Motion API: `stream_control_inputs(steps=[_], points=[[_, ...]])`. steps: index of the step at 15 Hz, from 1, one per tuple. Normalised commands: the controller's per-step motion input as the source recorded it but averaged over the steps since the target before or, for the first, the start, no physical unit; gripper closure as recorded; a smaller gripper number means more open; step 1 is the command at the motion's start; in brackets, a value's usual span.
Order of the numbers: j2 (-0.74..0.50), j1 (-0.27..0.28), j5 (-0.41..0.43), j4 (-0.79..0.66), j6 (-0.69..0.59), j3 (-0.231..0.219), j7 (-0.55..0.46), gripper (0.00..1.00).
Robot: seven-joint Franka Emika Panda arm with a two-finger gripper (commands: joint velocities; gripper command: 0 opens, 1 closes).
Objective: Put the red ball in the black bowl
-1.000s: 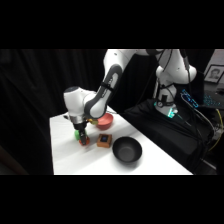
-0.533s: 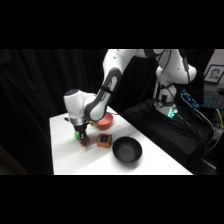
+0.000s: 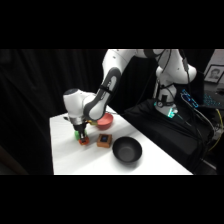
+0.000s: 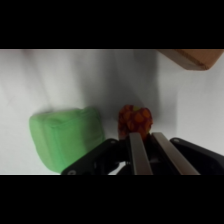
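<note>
**As the tool settles over the red ball, the grasp looks close**

While the arm has barely shifted over the last second, it has eased a little lower at the near-left part of the surface (image 3: 65, 155), and the tool (image 3: 81, 136) now sits right down by the red ball (image 3: 84, 142). From the wrist, the ball (image 4: 134, 120) lies on the white surface just ahead of the two fingers (image 4: 136, 152), which stand close together with only a narrow gap; they appear nearly closed and hold nothing, the ball resting just beyond their tips rather than between them. The green block (image 4: 67, 137) lies just beside the ball, to its left in the wrist view, and the corner of a brown block (image 4: 197, 57) shows at the upper right.

The black bowl (image 3: 127, 150) waits well apart, toward the near right, with the brown block (image 3: 104, 140) between it and the ball; the salmon-red bowl (image 3: 105, 120) stands behind the tool.

My reading is that the task is at the grasping stage: the ball is not yet lifted. With the green block so near, a careless closing could nudge it or roll the ball away.
</note>
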Motion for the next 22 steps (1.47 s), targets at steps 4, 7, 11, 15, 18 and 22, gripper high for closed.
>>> stream_control_inputs(steps=[4,7,11,15,18,22], points=[[-0.16,0.028,-0.115,-0.01,-0.14,-0.052,0.07,0.96],[-0.29,-0.026,-0.073,-0.08,-0.2,0.005,-0.01,0.95],[-0.39,-0.019,-0.079,-0.17,-0.22,0.018,-0.04,0.95],[-0.43,0.009,-0.1,-0.27,-0.23,0.032,-0.06,0.95],[-0.45,0.029,-0.099,-0.35,-0.16,0.046,-0.06,0.95],[-0.49,0.054,-0.089,-0.46,-0.05,0.063,-0.06,0.95]])
